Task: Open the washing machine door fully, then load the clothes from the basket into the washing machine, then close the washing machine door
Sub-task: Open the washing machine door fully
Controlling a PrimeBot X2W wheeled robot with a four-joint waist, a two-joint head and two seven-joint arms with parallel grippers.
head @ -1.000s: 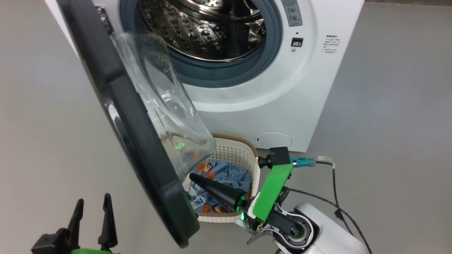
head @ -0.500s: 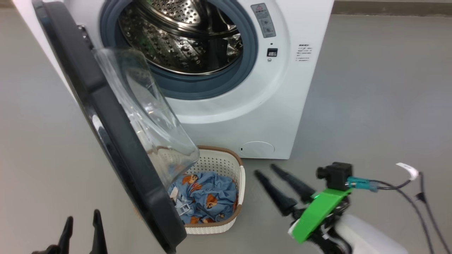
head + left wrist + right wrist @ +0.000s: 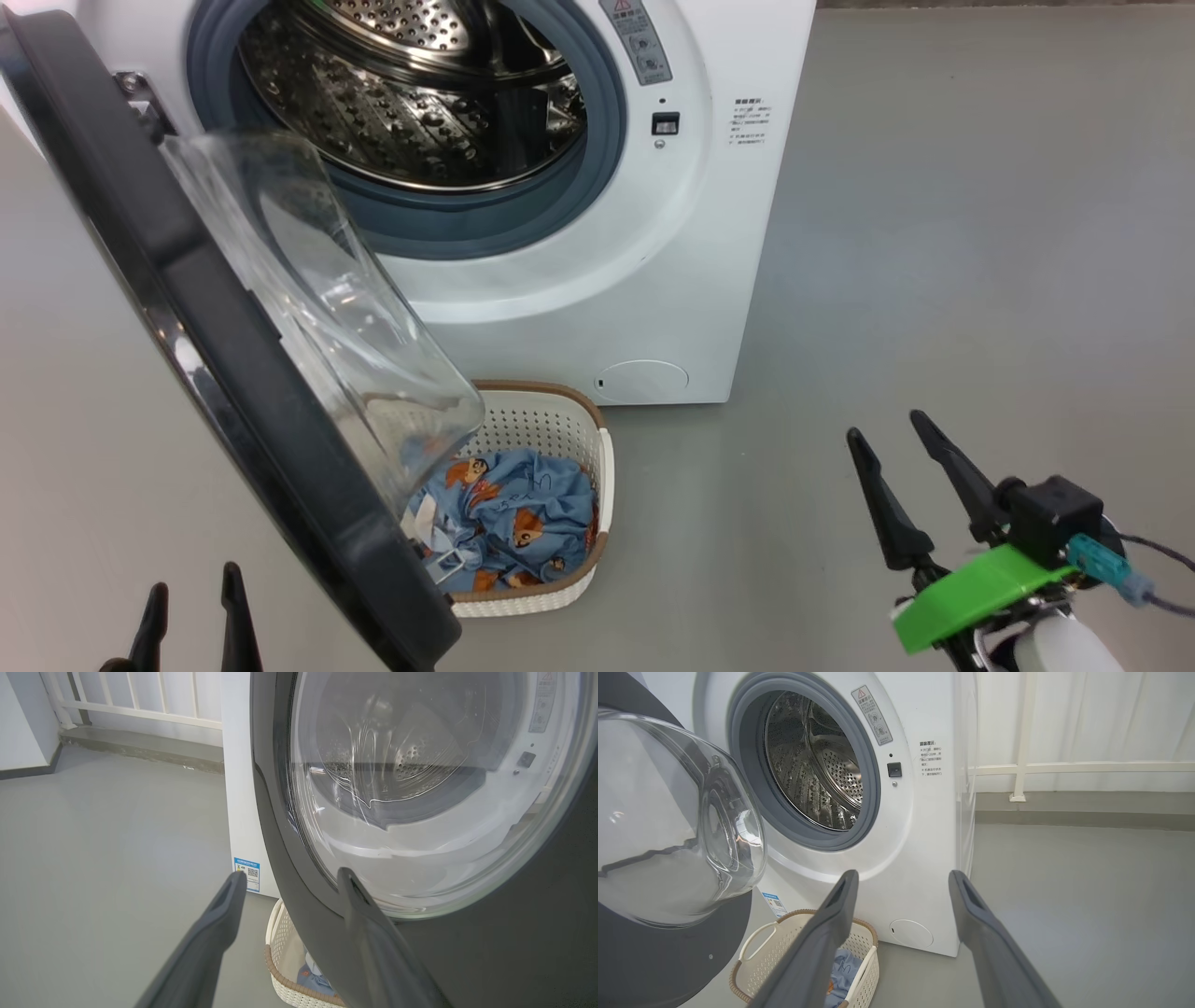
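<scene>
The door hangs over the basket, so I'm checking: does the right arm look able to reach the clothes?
Probably yes. The open right gripper is on the basket's uncovered side with only floor between, and the clothes show there; the door overhangs just the basket's other side.

Glossy door (image 3: 201, 299) — perforated steel drum (image 3: 411, 112).

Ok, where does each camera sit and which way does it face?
Head view: high, looking forward and down at the white washing machine, its open round black door and the cream perforated basket of blue printed clothes; left jaws and right jaws open at the bottom corners.
Left wrist view: low outside the door, looking through its glass; own open fingers.
Right wrist view: low, facing the perforated steel drum; own open fingers.
Shared: door and basket, in all three.
</scene>
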